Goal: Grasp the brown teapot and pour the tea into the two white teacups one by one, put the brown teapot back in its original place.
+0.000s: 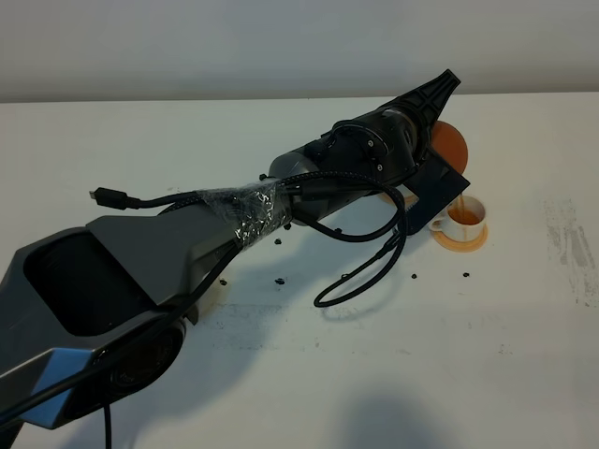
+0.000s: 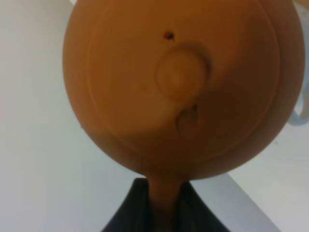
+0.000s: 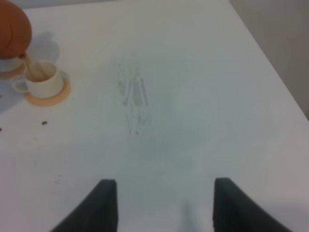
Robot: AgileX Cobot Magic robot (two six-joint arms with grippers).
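Holding the brown teapot (image 2: 178,87) tipped spout-down just above the white teacup (image 1: 463,217), I had my left gripper (image 2: 163,215) clamped on its handle (image 2: 163,191); my right gripper (image 3: 164,203) hung open, well apart from that cup.

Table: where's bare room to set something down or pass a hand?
Free: the wide stretch ahead of the open right pincer, bordered by the scuff marks and the table edge; also the strip in front of the cable loop. Crowded: around the teacup under the pouring brown teapot and left arm.
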